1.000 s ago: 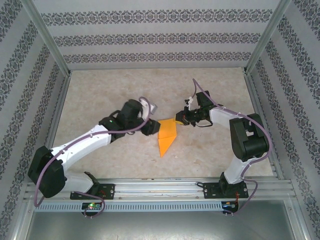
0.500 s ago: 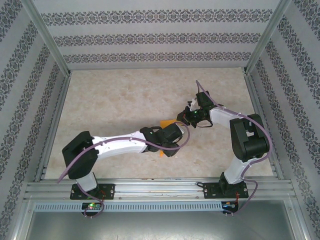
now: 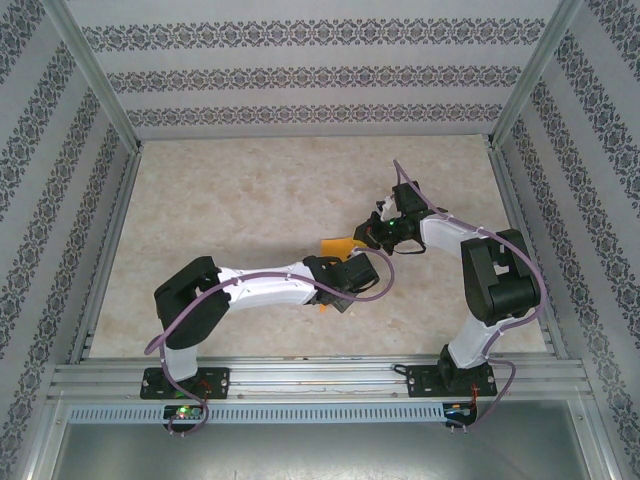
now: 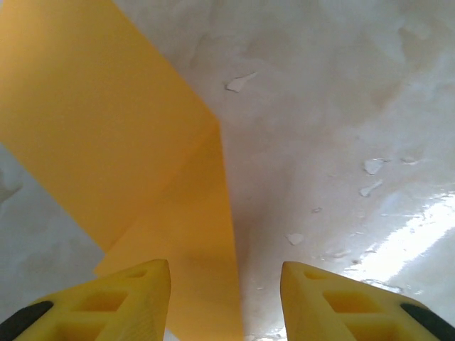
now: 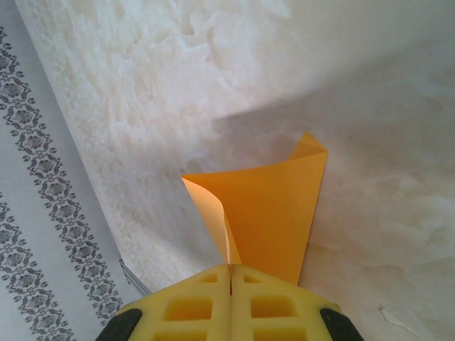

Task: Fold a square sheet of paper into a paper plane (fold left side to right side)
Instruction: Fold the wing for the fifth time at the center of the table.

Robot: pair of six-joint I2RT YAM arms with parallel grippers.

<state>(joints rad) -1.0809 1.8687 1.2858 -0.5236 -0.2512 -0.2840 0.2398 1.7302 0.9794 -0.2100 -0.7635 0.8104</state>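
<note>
The folded orange sheet of paper (image 3: pixel 336 243) lies mid-table, a pointed shape with its near part hidden under my left arm. My right gripper (image 3: pixel 375 233) is shut on the sheet's far right edge; in the right wrist view the paper (image 5: pixel 279 209) curls up out of the closed fingertips (image 5: pixel 230 268). My left gripper (image 3: pixel 340 286) hovers low over the sheet's near half with its jaws open. In the left wrist view the paper (image 4: pixel 106 128) spreads to the left, and its long edge runs down between the two yellow fingers (image 4: pixel 135 295), which hold nothing.
The marbled tabletop (image 3: pixel 230 200) is bare to the left and toward the back. Patterned walls with metal corner posts (image 3: pixel 100 90) close in the sides and back. A metal rail (image 3: pixel 320 378) carrying both arm bases runs along the near edge.
My left arm swung from the sheet's left side across and down over its near half, hiding most of it. The right gripper kept its hold, almost still.
</note>
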